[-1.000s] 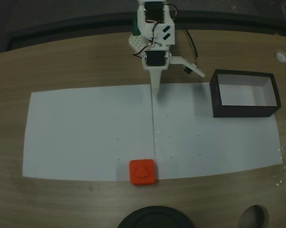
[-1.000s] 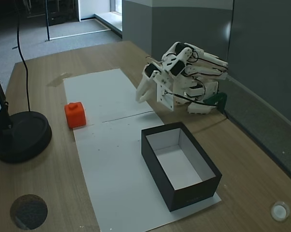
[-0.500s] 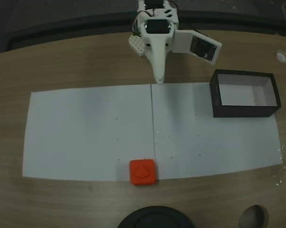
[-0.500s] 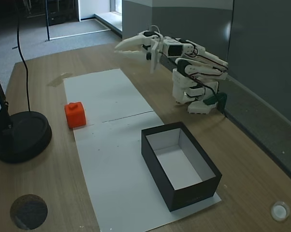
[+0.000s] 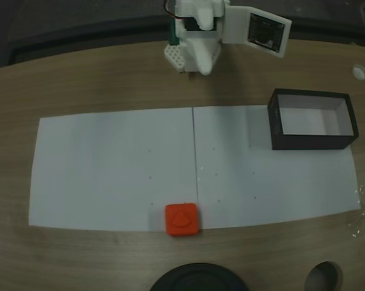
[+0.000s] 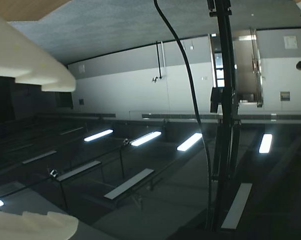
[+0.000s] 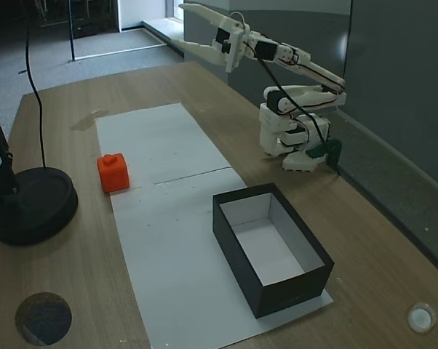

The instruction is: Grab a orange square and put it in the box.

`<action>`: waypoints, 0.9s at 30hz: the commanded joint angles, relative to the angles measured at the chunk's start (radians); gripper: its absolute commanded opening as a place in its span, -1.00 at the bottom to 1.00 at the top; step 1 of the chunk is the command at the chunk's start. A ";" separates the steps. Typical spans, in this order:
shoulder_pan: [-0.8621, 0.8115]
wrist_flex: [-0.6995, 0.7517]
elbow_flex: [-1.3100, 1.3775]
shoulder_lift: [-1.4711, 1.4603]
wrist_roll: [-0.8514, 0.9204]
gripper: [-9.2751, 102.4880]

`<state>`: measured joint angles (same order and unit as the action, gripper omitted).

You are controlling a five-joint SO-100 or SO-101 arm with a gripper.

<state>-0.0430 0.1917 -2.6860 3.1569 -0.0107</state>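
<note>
Arm [image 7: 292, 62] now raised higher, open-jawed, far above orange square [image 7: 113, 173]

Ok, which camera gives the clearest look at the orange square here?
The fixed view looking down: the orange square shows its whole top face with the raised triangle, at the paper's near edge. The other fixed view shows it smaller, from the side, on the paper's left edge. The wrist view points up at ceiling lights instead.
</note>
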 commanded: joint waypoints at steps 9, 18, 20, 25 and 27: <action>-0.035 0.456 0.764 -0.900 -0.020 -0.22; -0.041 0.997 1.344 -1.577 -0.015 -0.21; -0.041 1.075 1.448 -1.683 -0.020 -0.21; -0.040 1.178 1.640 -1.855 -0.021 -0.21; -0.035 1.192 1.692 -1.890 -0.021 -0.21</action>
<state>-0.0767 1.3775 -1.1244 1.2640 -0.0230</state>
